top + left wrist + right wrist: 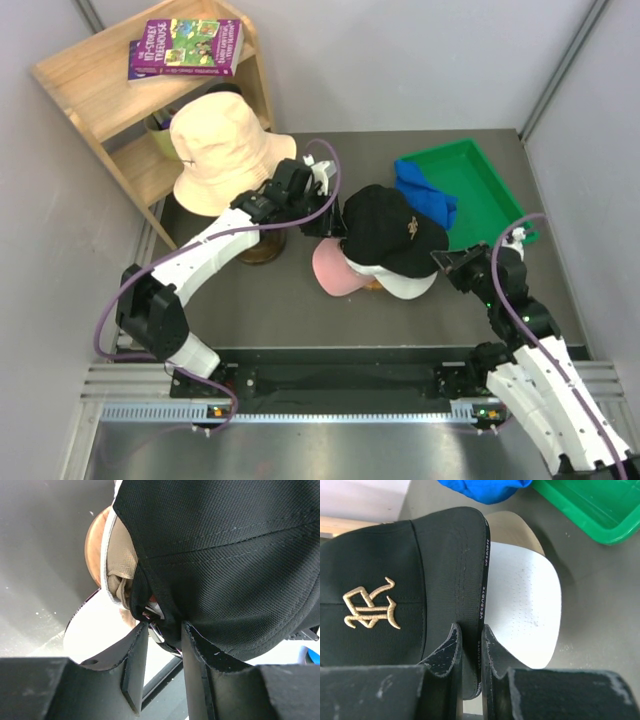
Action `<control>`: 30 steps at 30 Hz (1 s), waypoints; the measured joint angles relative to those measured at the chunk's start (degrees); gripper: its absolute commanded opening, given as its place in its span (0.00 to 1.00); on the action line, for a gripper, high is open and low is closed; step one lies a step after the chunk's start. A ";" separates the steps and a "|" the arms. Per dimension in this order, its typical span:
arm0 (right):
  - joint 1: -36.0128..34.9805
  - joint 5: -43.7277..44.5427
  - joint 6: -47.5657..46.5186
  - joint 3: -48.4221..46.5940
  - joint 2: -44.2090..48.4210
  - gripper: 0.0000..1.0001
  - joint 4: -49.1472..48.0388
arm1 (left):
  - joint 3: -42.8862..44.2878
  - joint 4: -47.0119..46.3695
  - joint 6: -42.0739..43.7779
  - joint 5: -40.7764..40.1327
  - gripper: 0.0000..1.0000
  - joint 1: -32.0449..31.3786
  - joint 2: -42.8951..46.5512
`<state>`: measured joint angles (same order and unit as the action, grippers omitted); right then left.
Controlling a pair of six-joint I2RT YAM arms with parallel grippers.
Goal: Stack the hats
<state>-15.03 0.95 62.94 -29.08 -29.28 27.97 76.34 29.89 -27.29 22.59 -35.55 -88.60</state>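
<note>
The black cap point(395, 228) tops the white cap point(410, 288) and pink cap point(335, 270) at table centre. The left gripper point(165, 625) clamps its rear and the right gripper point(470, 630) pinches its peak. A blue cloth lies at two o'clock, and the peach hat point(225, 150) at ten o'clock is not yet stacked.

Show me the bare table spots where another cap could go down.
Bare: the near strip between the pink cap and the front rail; the back patch between the peach hat and the green tray. Crowded: the centre, where left gripper and right gripper clamp the black cap.
</note>
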 measured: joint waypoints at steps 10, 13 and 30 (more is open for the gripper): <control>-14.75 16.59 6.62 -6.84 -12.24 0.00 1.99 | 0.72 0.11 0.50 -3.65 0.37 1.27 -0.57; -15.76 17.86 7.41 -8.20 -14.01 0.05 3.17 | 0.85 0.09 0.50 -4.20 0.37 1.31 -0.72; -17.22 17.35 3.65 -5.20 -22.93 0.67 21.33 | 1.49 0.11 1.18 -1.62 0.38 0.79 -3.32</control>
<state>-32.25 18.31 66.59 -34.28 -52.21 49.30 77.82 30.00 -26.11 20.97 -34.76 -91.92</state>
